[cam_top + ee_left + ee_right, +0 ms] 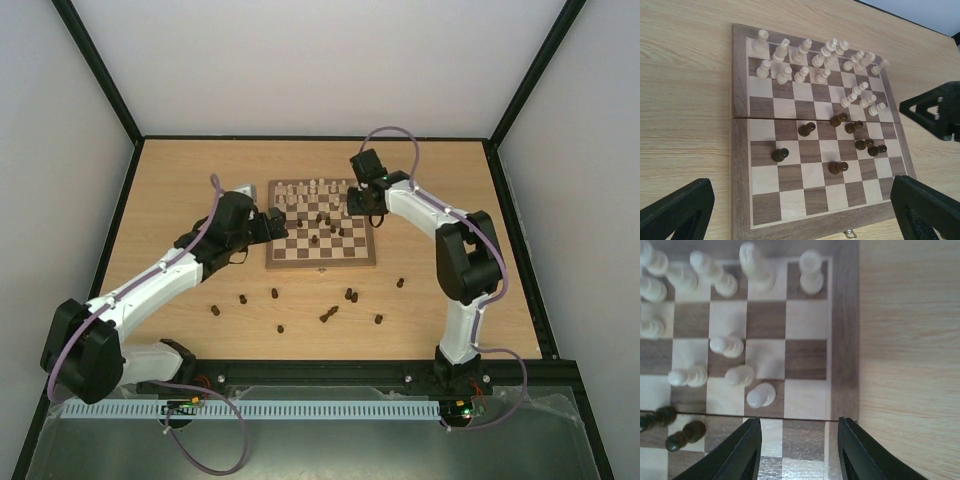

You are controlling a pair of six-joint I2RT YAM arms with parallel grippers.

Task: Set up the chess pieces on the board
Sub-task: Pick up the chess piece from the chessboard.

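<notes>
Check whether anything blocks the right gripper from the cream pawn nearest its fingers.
Nothing visible does. In the right wrist view the right gripper hangs with its jaws apart over bare squares of the board. The nearest cream pawn stands just beyond one fingertip, with no piece between them.

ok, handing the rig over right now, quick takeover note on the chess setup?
Left gripper: open, empty, at the chessboard's left edge.
Right gripper: jaws apart, nothing between them, over the board's far right part, just short of a cream pawn.
Cream pieces: mostly in the two far rows, some bunched off their squares; a few stray mid-board on the right.
Dark pieces: several scattered mid-board, about eight more on the table in front of the board.
Done: cream side roughly placed.
To do: tidy the cream rows, move the strays back, set all dark pieces on the two near rows.
</notes>
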